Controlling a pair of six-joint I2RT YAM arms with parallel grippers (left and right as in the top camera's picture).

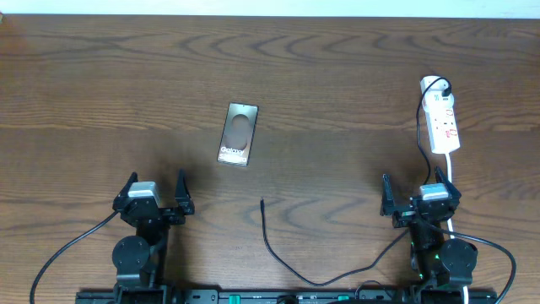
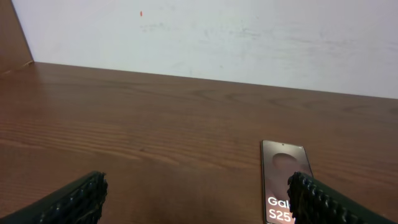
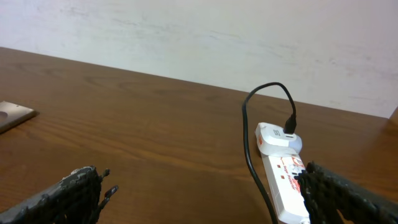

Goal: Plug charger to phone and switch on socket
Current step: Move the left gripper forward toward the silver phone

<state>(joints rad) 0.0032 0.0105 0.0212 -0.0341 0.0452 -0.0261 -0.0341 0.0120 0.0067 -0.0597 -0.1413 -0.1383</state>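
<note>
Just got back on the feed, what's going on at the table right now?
Nothing is being handled yet. The left pincer and right pincer sit at the near side of the table, both open and empty. The phone lies flat mid-table, ahead of the left pincer. The charger has its loose plug tip resting between the two arms, apart from the phone. The socket lies ahead of the right pincer, untouched.
</note>
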